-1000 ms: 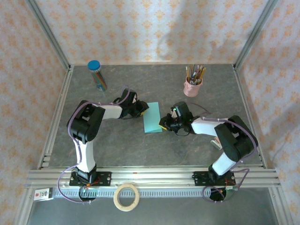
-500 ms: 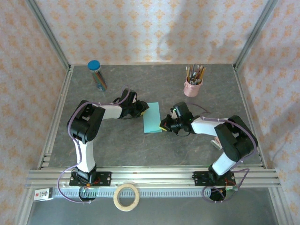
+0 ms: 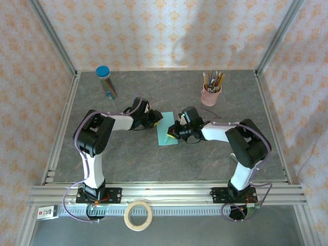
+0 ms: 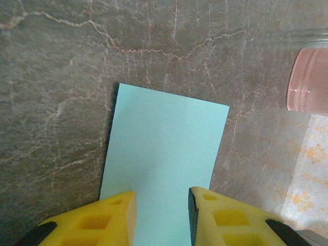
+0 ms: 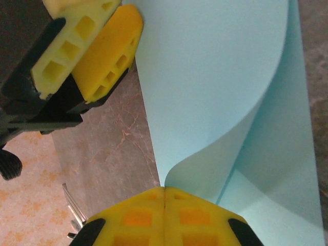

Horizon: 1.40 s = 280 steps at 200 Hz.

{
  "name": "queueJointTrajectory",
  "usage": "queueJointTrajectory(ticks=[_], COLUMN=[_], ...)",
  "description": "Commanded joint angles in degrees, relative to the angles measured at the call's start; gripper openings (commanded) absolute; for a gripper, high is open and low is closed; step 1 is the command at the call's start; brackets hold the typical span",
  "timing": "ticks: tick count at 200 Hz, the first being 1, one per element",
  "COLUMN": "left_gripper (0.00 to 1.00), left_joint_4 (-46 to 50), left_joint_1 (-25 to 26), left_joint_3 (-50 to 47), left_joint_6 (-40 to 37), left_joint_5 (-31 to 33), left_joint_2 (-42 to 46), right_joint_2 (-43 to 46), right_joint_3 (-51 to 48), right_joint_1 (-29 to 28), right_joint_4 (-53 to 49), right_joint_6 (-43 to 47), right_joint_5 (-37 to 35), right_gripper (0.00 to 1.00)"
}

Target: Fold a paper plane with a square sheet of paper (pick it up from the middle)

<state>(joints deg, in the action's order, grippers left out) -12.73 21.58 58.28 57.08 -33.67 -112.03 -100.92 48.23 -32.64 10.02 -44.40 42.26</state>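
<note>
With the first fold judged done, the square sheet of paper [image 5: 215, 77] is clamped in the right gripper [image 5: 164, 192] jaws, while the left gripper [image 4: 161, 205] jaws are apart.

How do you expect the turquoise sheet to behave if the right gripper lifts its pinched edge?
Probably floppy: the sheet curls up from the right gripper. Likely light and slippery; the left gripper over it may steady it.

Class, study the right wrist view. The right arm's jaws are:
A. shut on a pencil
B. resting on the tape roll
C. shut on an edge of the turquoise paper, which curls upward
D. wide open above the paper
C: the right arm's jaws meet with no gap on an edge of the square sheet of paper, which curls up off the table.
</note>
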Motion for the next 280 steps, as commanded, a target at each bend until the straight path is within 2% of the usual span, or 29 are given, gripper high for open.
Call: queueJointTrajectory(ticks=[1, 46, 111, 280], left_gripper=[0.32, 0.32, 0.3, 0.3], left_joint_4=[1.02, 1.05, 1.94, 2.36], left_joint_1=[0.3, 0.54, 0.49, 0.61], left_joint_3=[-1.59, -1.67, -2.03, -2.12], left_joint_6=[-0.83, -1.23, -1.79, -1.94], left_joint_5=[-0.64, -0.78, -0.17, -0.26], left_joint_2=[-2.37, -2.22, -1.79, -2.03], right_joint_2=[-1.51, -3.35, -5.41, -7.62], right_joint_3=[1.39, 1.98, 2.22, 2.92], right_joint_1=[-0.23, -0.33, -0.38, -0.88], right_joint_4=[3.98, 6.35, 9.4, 11.33], right_joint_6=[-1.75, -3.19, -3.94, -5.07], right_joint_5=[-0.34, -2.51, -1.84, -3.0], right_gripper=[0.0, 0.0, 0.0, 0.0])
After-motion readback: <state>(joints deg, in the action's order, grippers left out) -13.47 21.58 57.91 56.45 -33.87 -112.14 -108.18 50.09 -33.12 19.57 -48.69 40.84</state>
